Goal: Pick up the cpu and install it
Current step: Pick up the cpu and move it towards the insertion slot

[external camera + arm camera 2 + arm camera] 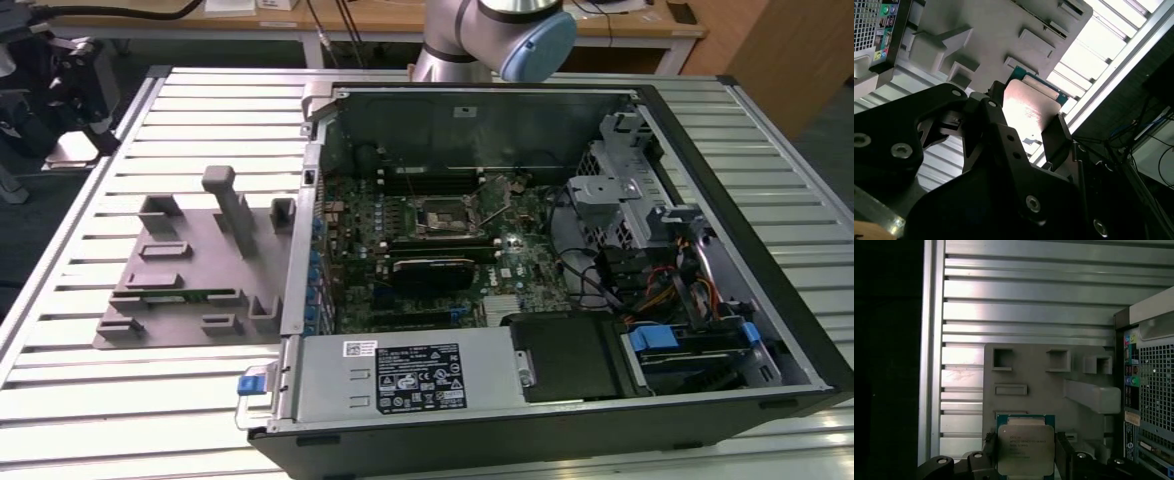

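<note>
The cpu (1026, 450) sits clamped in the gripper (1026, 460), metal lid facing the cam in the first wrist view w/ a green rim showing round it; black fingers (1063, 457) press on two opposite edges, so the gripper is closed on the chip. In the second wrist view the cpu (1026, 107) shows as a shiny plate w/ a green edge, wedged in the gripper (1026, 120). Behind it in both wrist views is the grey parts tray (1044, 390) w/ raised blocks and pockets; the chip looks held up off it, not resting in a pocket. The tray (187, 250) lies on the slatted alu worktop (134, 400), at the exterior view's left of the open PC case (747, 130), and carries a thin green stick (180, 293) in one slot. Inside the case: green motherboard (534, 260), black square socket frame (442, 217) near its middle, PSU (400, 375) along the near wall. The arm (481, 40) rises behind the case.
</note>
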Robot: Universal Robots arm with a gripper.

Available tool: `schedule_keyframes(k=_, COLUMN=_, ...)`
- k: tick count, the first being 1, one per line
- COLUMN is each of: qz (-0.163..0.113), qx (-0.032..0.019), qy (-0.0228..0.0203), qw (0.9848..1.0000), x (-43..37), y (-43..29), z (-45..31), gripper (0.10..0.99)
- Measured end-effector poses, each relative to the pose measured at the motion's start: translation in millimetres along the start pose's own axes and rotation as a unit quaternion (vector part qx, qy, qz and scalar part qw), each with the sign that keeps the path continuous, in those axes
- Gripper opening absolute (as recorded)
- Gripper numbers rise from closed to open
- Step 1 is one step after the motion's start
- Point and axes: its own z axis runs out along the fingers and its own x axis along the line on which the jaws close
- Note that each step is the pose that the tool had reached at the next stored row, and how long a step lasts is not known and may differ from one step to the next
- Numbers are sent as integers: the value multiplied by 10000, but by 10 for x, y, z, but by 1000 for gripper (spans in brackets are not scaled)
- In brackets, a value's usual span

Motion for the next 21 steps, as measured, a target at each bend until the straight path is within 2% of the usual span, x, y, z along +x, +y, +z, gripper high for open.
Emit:
schedule_keyframes(k=8, qz=0, qx=0, qy=0, qw=10000, x=-92, y=-1, z=5, gripper=545)
schedule_keyframes(k=21, qz=0, qx=0, qy=7, qw=10000, x=-344, y=-2, z=19, gripper=545)
